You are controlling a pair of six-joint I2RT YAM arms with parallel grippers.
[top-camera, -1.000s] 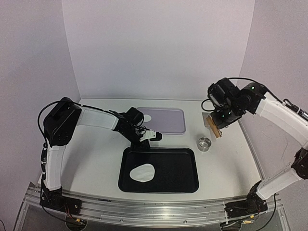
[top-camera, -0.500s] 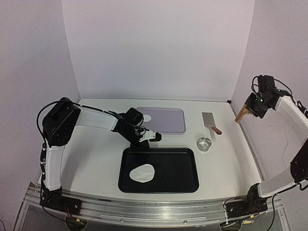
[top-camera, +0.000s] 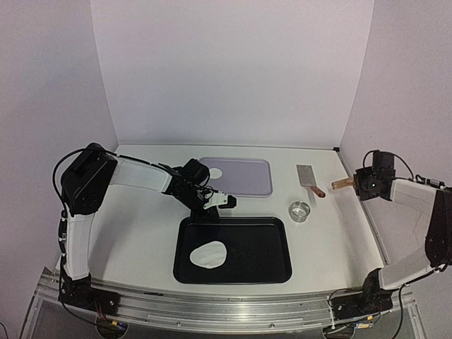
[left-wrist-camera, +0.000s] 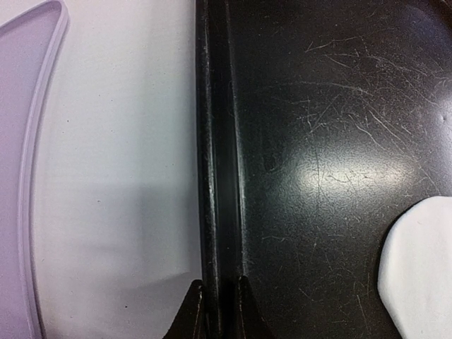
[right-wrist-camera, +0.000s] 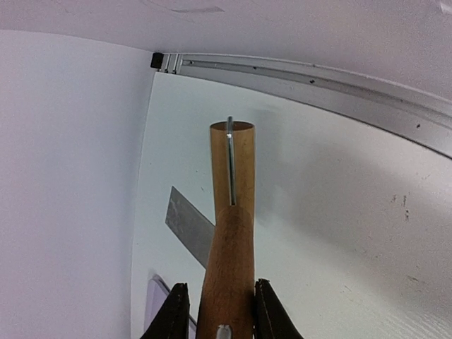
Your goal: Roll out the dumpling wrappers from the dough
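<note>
Resting flat on black tray (top-camera: 261, 247) | dough sheet (top-camera: 209, 255): white, lopsided oval

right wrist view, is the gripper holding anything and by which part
Yes: the right gripper grips a wooden tool by its darker near section. The lighter end sticks out past the fingertips.

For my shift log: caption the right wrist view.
Right gripper shut on a wooden roller, steel scraper on the table beyond.
</note>
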